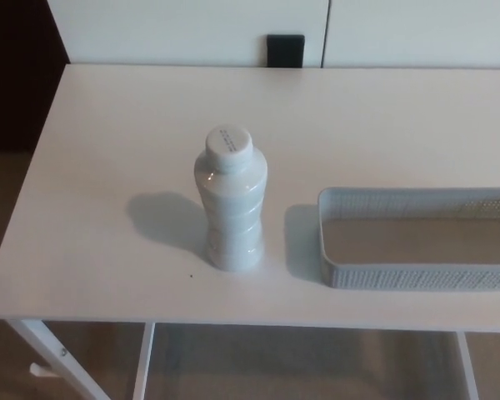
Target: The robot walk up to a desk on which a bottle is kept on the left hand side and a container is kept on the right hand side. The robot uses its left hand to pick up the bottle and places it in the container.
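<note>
Head view, looking down on a white tabletop (108, 125). Upright near its front half: a pale grey-white bottle (231, 212), ribbed at the waist, capped with a round white cap (227, 141) bearing small printed text too fine to read. Just to the bottle's right, apart from it by a narrow strip of bare surface: a shallow rectangular container (412, 276) of light grey perforated mesh (its far right end cut off by the picture's edge), long side running left to right, nothing visible inside except its plain floor. Bottle standing on the tabletop, not in the container, not touching its wall. Soft shadow (162, 217) cast to the bottle's left; a second shadow against the container's left wall, between it and the bottle. A tiny dark speck (191, 275) on the surface just left of the bottle's base.

Well behind the bottle, past the tabletop's far edge: a white panelled surface with a vertical seam and a small black rectangular piece (285, 50) set at its foot. Far left of the bottle, a dark area beyond the tabletop's corner. Below the front edge, nearer than the bottle: white frame legs (54, 358) and a brownish floor (300, 362).

No hand to be seen, left or right; state of either impossible to tell from here.
</note>
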Controlling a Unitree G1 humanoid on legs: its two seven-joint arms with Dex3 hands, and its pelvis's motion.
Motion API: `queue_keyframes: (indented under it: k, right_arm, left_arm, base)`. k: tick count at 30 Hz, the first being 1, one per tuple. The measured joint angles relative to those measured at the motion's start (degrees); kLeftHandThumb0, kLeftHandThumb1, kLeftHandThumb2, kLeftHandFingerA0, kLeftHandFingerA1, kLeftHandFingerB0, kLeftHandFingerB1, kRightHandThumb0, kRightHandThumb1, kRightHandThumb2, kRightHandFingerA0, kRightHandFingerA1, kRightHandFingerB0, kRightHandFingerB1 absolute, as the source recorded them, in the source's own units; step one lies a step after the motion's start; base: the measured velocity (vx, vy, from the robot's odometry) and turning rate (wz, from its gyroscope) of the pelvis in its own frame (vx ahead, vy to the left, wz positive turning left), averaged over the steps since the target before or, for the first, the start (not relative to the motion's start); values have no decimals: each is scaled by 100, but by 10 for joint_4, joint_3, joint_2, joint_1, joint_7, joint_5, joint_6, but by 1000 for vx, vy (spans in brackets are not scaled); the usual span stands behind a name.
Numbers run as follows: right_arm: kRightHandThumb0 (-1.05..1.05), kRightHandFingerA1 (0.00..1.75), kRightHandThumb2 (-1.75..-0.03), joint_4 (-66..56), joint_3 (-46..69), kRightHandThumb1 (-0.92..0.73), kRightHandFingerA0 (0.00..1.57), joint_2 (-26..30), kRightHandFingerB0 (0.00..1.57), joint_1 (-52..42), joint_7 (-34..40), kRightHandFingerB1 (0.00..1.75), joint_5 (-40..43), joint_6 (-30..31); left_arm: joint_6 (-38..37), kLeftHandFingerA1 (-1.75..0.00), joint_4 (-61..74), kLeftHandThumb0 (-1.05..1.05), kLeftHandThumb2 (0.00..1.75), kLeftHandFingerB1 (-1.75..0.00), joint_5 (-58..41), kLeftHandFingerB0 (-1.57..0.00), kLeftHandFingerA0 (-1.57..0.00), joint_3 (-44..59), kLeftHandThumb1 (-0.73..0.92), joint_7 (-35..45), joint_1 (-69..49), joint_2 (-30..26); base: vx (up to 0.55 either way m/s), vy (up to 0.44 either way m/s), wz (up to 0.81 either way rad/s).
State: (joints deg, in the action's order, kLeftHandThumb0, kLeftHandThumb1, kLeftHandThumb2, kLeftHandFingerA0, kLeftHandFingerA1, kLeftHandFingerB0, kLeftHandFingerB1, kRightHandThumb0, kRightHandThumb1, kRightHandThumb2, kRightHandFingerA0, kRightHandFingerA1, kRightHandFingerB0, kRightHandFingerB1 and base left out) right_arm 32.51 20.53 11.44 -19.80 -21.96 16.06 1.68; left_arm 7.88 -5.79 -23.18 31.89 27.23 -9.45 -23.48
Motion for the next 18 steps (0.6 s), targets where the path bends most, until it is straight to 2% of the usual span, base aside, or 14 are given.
queue_keyframes:
  k: [3,4,6,8,12,14,18]
  right_arm:
    - [-41,64,-54,-11,-1,-45,59,0,38,-1,0,48,0,3]
    - [-41,63,-54,-17,-3,-45,58,0,39,1,0,48,0,3]
    - [-41,65,-53,-17,-3,-43,59,0,38,1,0,49,0,3]
    - [-41,65,-54,-20,-5,-46,58,0,38,2,0,49,0,5]
    - [-41,63,-55,-33,-8,-49,56,0,37,0,1,48,0,11]
    - [-44,63,-54,-34,-12,-47,61,1,39,3,0,47,-1,13]
    - [-42,62,-53,-28,-15,-44,59,2,39,9,1,47,-2,13]
  left_arm:
    - [0,-26,33,-46,70,-18,0,0,0,-36,32,0,15,12]
    - [1,-26,57,-45,69,-18,5,0,0,-76,32,0,33,22]
    - [1,-26,57,-45,69,-16,5,0,0,-76,32,0,33,22]
    - [2,-24,81,-46,69,-15,15,0,0,-131,32,-2,59,35]
    - [7,-21,88,-48,69,-12,38,0,0,-196,33,-9,88,50]
    - [10,-19,84,-49,68,-10,54,0,0,-231,33,-15,103,56]
    - [13,-18,75,-52,68,-8,70,0,0,-261,34,-22,116,61]
  base:
    - [0,0,0]
    - [0,0,0]
    - [0,0,0]
    - [0,0,0]
    - [0,0,0]
    - [0,0,0]
    - [0,0,0]
